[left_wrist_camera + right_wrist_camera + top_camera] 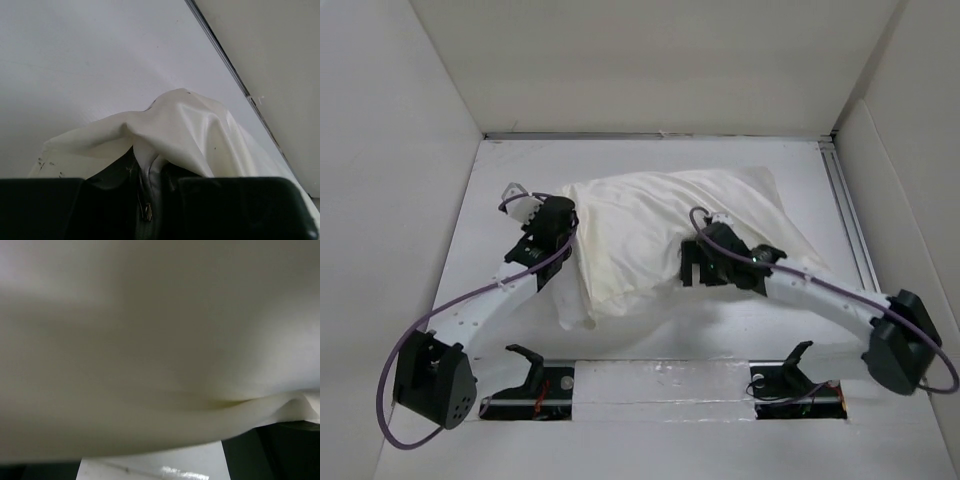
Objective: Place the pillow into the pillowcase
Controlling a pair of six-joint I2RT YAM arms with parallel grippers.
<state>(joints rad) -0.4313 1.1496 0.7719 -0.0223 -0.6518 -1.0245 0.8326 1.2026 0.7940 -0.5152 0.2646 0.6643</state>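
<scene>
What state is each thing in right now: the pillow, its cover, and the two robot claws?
pillowcase: wrinkled and bulging, as if stuffed.
pillow: mostly hidden by the pillowcase; a whiter end seems to show on the right.
left gripper: shut, pinching a fold of the pillowcase.
right gripper: pressed close against the fabric; wide open.

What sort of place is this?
Probably a lab test cell, not a home: plain white panels boxing in a white table, two robot arms bolted at its near edge, one pillowcase lying on it.
</scene>
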